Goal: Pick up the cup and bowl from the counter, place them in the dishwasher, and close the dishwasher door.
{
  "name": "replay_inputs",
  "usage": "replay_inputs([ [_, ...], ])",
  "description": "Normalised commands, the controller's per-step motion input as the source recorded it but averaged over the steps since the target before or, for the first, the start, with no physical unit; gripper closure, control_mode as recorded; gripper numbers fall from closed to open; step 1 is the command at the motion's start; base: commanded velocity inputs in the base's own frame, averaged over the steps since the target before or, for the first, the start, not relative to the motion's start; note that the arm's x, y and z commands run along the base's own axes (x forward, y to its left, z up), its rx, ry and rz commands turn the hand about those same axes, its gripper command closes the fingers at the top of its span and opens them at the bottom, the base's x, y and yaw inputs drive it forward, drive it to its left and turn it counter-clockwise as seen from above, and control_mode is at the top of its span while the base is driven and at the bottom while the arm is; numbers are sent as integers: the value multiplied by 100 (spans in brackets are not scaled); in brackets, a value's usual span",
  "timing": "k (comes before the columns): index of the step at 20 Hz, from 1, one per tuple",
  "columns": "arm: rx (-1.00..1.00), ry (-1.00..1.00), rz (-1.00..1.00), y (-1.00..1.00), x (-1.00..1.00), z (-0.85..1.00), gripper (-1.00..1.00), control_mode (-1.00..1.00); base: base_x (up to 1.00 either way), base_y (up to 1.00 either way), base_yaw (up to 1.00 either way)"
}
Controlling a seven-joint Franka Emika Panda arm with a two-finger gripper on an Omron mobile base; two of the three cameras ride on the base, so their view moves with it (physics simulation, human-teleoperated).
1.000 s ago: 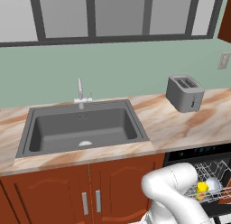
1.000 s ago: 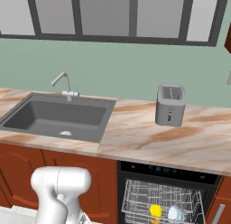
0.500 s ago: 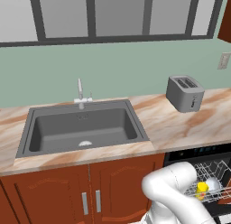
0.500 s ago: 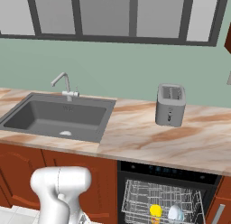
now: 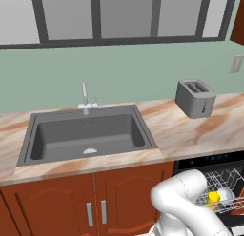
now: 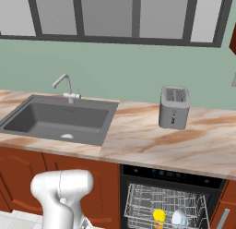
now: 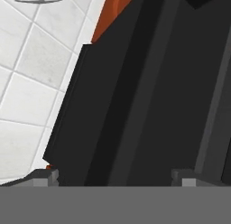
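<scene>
Already the cup [image 6: 159, 216] and bowl [image 6: 179, 217] sat in the dishwasher [image 6: 167, 206] rack. Down low, the gripper [image 7: 115, 175] hung spread wide against the dishwasher door [image 7: 135, 92], its long axis running from 7 toward 1 o'clock.

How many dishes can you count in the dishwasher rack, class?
2: the yellow cup stands in the white wire rack, and the pale bowl sits just to its right. The rack's lower part runs out of frame, so more may be hidden.
</scene>
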Motion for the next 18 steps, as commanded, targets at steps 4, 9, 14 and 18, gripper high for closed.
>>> replay_inputs([
  [4,0,-14,0,-34,0,-12,-100,-100,0,0,0],
  [9,0,-13,2,-25,0,-23,-100,-100,0,0,0],
  [14,0,-9,6,-10,0,-52,-100,-100,0,0,0],
  [18,0,-10,8,-6,-13,-87,-100,-100,0,0,0],
])
